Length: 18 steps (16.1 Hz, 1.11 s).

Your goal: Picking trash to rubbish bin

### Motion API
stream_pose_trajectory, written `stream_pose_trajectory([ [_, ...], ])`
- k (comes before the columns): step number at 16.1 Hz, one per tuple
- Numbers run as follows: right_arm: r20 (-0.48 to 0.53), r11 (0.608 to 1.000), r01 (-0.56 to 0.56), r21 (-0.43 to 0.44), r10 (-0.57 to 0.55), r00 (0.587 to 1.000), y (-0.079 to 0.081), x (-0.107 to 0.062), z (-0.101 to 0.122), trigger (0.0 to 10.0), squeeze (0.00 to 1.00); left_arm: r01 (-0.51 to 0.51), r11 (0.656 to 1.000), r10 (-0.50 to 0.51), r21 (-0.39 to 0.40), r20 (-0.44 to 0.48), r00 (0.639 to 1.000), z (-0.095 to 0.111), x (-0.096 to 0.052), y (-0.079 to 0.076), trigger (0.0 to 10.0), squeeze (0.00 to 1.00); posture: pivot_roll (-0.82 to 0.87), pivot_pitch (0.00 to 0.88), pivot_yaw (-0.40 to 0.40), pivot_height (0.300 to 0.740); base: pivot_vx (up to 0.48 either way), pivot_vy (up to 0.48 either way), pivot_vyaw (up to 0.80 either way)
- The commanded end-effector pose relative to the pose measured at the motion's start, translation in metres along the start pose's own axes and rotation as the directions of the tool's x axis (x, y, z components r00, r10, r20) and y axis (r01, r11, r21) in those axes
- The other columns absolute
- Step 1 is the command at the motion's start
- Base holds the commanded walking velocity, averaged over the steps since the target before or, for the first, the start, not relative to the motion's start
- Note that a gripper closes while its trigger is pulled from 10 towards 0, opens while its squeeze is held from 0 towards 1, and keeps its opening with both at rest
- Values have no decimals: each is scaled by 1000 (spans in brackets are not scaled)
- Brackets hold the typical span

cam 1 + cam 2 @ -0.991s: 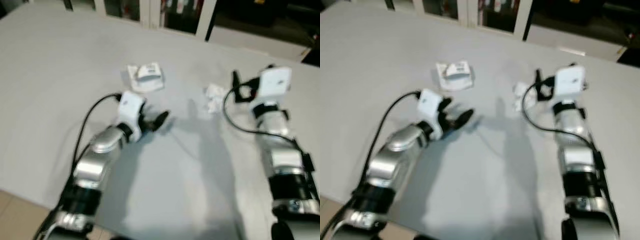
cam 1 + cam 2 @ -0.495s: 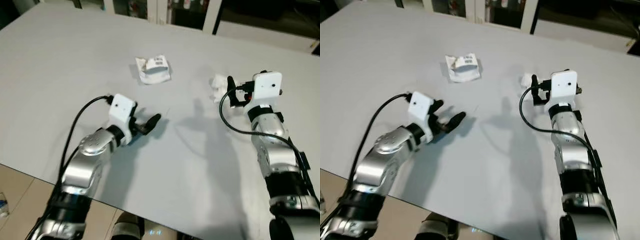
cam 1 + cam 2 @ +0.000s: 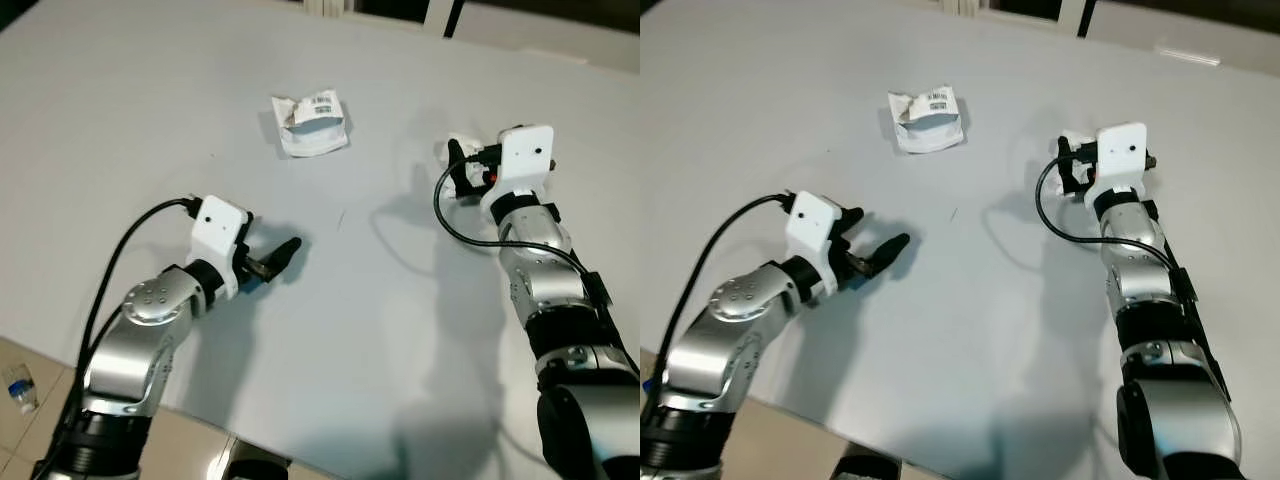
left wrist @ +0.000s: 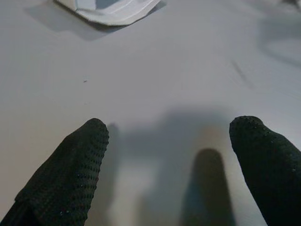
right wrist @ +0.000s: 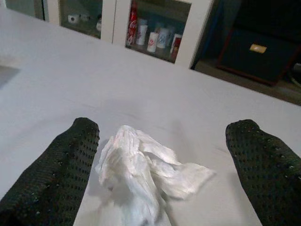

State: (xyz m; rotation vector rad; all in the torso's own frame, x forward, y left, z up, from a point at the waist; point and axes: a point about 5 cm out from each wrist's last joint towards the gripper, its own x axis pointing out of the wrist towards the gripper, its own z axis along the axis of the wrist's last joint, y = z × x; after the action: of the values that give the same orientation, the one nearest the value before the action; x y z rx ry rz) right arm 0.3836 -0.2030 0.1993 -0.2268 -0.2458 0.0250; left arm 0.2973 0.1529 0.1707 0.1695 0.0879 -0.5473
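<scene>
A crumpled white tissue [image 5: 141, 174] lies on the pale grey table [image 3: 400, 300] at the right. My right gripper [image 5: 162, 141] is open, and the tissue sits between its two black fingers [image 5: 61, 165]. From the head, the right gripper [image 3: 462, 165] hides most of the tissue [image 3: 1068, 140]. A crumpled white wrapper [image 3: 312, 123] with a barcode label lies farther back near the middle. My left gripper [image 3: 270, 240] is open low over the table, well short of the wrapper and holding nothing. Its fingers [image 4: 75, 169] frame bare table, with the wrapper's edge [image 4: 113, 7] beyond them.
The table's near edge runs across the lower left, with tan floor below it and a small bottle [image 3: 20, 385] lying there. Beyond the table's far side stand glass-fronted cabinets holding cans [image 5: 150, 37] and a dark box [image 5: 254, 52].
The head camera has shifted, so the whole scene sits differently. My right gripper has come up to the tissue, which now lies between its fingers. The left gripper stays open over the table.
</scene>
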Motion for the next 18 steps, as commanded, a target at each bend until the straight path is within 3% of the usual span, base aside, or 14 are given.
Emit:
stream_pose_trajectory([
  [1, 2, 1000, -7, -11, 7, 1000, 3, 1, -2, 10000, 1000, 2, 1000, -2, -8, -10, 1000, -1, -6, 1, 10000, 0, 489, 354, 42, 740, 0, 0, 0],
  [10, -32, 998, -52, -46, 50, 998, 3, 16, 1, 10000, 1000, -11, 1000, 12, 12, -52, 999, 1, -23, 5, 10000, 0, 550, 398, 59, 740, 0, 0, 0],
  [11, -45, 997, -60, -37, 59, 997, 5, 16, 0, 10000, 133, -12, 1000, 13, 13, -55, 998, 1, -24, 5, 10000, 0, 550, 398, 59, 740, 0, 0, 0],
  [12, -52, 998, -54, -27, 52, 997, 4, 16, -1, 10000, 133, -12, 1000, 13, 13, -56, 998, 1, -24, 5, 10000, 0, 550, 398, 59, 740, 0, 0, 0],
  [13, -101, 998, -65, -15, 63, 993, 8, 16, -7, 10000, 0, -11, 1000, 12, 15, -61, 998, 2, -26, 5, 10000, 0, 556, 401, 62, 740, 0, 0, 0],
  [14, -132, 996, -85, 14, 86, 988, 13, 15, -12, 10000, 0, -10, 1000, 11, 17, -63, 998, 1, -26, 5, 10000, 0, 560, 404, 63, 740, 0, 0, 0],
  [15, -157, 994, -101, 41, 106, 982, 17, 14, -16, 3608, 0, -9, 1000, 10, 18, -65, 998, 1, -26, 5, 10000, 0, 560, 404, 62, 740, 0, 0, 0],
  [16, -208, 985, -133, 111, 154, 966, 27, 10, -26, 0, 0, -8, 1000, 9, 17, -68, 998, 1, -27, 5, 10000, 0, 563, 404, 61, 740, 0, 0, 0],
  [18, -263, 970, -181, 166, 220, 939, 42, 3, -39, 0, 0, -7, 1000, 8, 16, -74, 997, 0, -28, 4, 10000, 0, 564, 401, 59, 740, 0, 0, 0],
])
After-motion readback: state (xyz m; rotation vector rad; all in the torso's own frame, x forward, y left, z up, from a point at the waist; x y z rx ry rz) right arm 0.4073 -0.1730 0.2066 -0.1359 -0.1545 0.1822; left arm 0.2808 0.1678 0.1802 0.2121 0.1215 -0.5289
